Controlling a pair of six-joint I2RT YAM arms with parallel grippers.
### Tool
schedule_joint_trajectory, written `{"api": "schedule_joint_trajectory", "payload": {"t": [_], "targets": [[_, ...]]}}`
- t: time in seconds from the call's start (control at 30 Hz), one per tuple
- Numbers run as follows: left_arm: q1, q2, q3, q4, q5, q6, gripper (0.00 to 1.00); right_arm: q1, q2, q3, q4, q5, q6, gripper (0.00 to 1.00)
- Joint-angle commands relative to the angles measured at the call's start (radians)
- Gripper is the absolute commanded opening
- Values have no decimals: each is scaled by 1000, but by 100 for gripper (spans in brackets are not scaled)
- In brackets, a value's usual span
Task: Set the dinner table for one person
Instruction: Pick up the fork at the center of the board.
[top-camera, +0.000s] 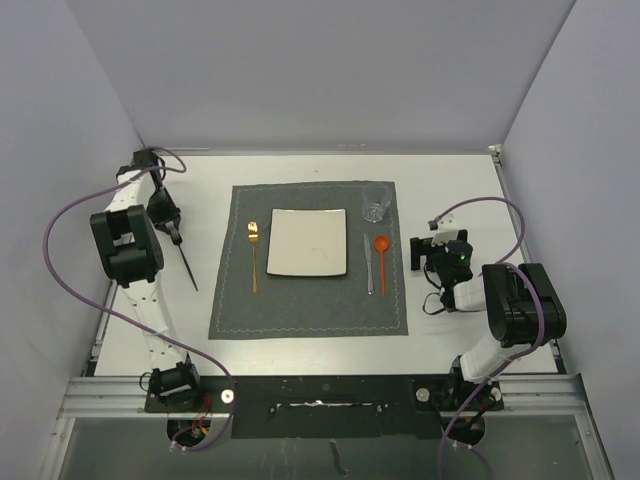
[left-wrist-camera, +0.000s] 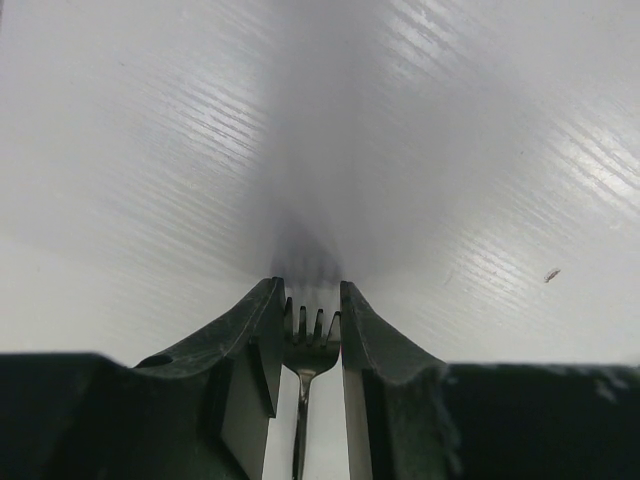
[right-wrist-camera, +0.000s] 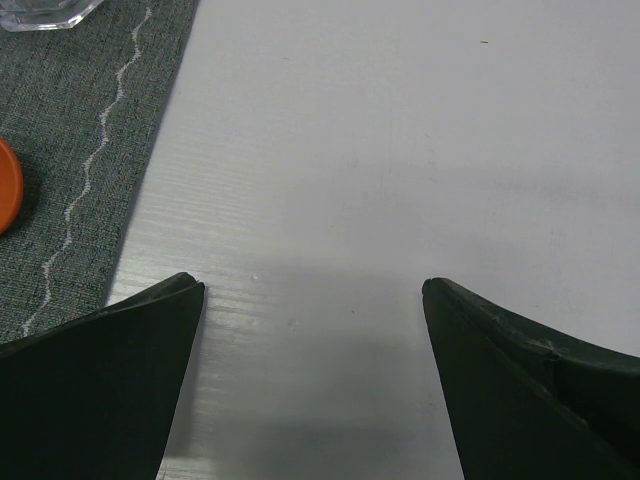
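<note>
On the white dinner table (top-camera: 460, 190), a dark grey placemat (top-camera: 310, 310) carries a square white plate (top-camera: 308, 242). A gold fork (top-camera: 254, 255) lies to the plate's left, a knife (top-camera: 368, 265) and an orange spoon (top-camera: 381, 250) to its right, and a glass (top-camera: 376, 203) stands at the back right. My left gripper (top-camera: 174, 232) is left of the mat, shut on a dark metal fork (left-wrist-camera: 305, 355). The fork's head sits between the jaws and its handle (top-camera: 188, 268) trails toward the near edge. My right gripper (right-wrist-camera: 313, 288) stands open over bare table, right of the mat.
White walls close in the table at the back and on both sides. Purple cables loop off both arms (top-camera: 60, 225). The mat's stitched edge (right-wrist-camera: 90, 120) and the spoon's orange bowl (right-wrist-camera: 8, 185) lie just left of the right fingers.
</note>
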Motion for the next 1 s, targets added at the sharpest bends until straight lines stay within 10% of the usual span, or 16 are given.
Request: {"api": "schedule_joint_trajectory", "payload": {"t": [0.0, 0.97], "targets": [[-4, -42, 64, -21, -4, 29, 6, -4, -19, 26, 45, -6, 9, 98], [-33, -122, 169, -118, 55, 95, 0, -3, -19, 26, 45, -6, 8, 98]]}}
